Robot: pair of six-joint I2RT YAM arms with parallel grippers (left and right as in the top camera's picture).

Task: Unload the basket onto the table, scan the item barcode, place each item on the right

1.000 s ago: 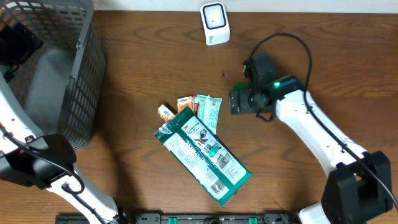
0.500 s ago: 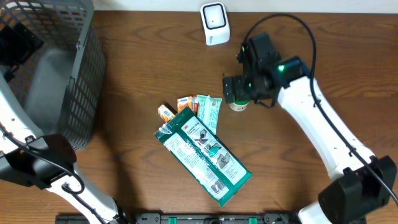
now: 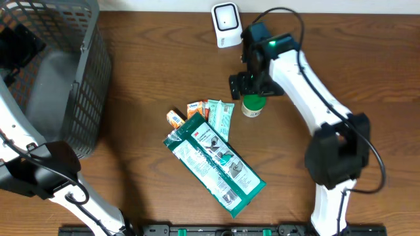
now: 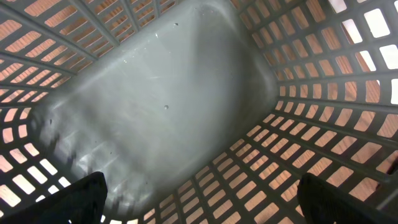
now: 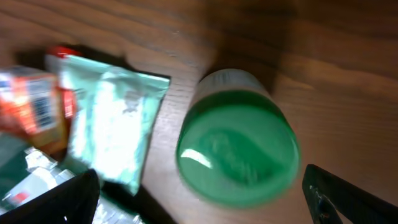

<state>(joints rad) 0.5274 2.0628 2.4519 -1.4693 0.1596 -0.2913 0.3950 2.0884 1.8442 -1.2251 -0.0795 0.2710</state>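
A jar with a green lid (image 3: 252,106) stands upright on the wooden table, right of a pale green packet (image 3: 221,117). My right gripper (image 3: 244,87) hovers just behind the jar, between it and the white barcode scanner (image 3: 226,25). In the right wrist view the green lid (image 5: 236,152) lies below and between the spread fingers of the right gripper (image 5: 205,205), which is open and holds nothing. My left gripper (image 4: 214,205) is open inside the grey basket (image 4: 161,99), also holding nothing.
A large green and white package (image 3: 213,160) lies at the table's middle, with small orange packets (image 3: 195,109) by its upper end. The grey mesh basket (image 3: 92,78) fills the back left corner.
The right arm has swung back and left toward the scanner, uncovering the green-lidded jar. Both grippers stayed open. The left arm has not moved.
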